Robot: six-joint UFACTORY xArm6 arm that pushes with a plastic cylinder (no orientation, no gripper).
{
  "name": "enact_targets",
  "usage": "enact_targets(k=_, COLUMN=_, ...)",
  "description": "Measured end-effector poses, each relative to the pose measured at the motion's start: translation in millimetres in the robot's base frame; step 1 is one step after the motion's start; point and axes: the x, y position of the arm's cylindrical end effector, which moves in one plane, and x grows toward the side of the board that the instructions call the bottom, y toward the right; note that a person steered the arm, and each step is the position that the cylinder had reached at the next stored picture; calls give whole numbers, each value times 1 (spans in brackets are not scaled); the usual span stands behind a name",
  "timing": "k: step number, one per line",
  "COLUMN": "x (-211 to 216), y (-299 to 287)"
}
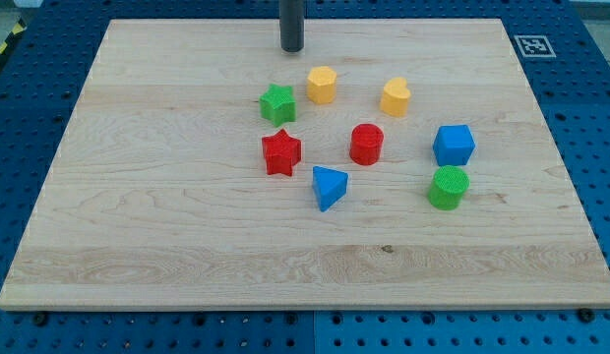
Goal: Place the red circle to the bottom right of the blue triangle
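The red circle (366, 144) stands near the board's middle, up and to the right of the blue triangle (329, 187). The two are apart by a small gap. My tip (291, 48) rests on the board near the view's top, above the cluster of blocks. It is well up and to the left of the red circle and touches no block. The nearest blocks to it are the yellow hexagon (322, 85) and the green star (277, 103).
A red star (280, 152) lies left of the blue triangle. A yellow heart (395, 96) lies up-right of the red circle. A blue cube (454, 145) and a green circle (448, 188) stand at the right. A marker tag (532, 44) sits at the wooden board's (187, 256) top right corner.
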Motion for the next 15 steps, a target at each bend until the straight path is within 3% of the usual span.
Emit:
enact_targets(k=1, x=0, y=1)
enact_targets(k=3, x=7, y=154)
enact_targets(k=5, x=118, y=281)
enact_targets(k=6, x=144, y=313)
enact_targets(k=7, x=144, y=313)
enact_targets(k=15, x=146, y=136)
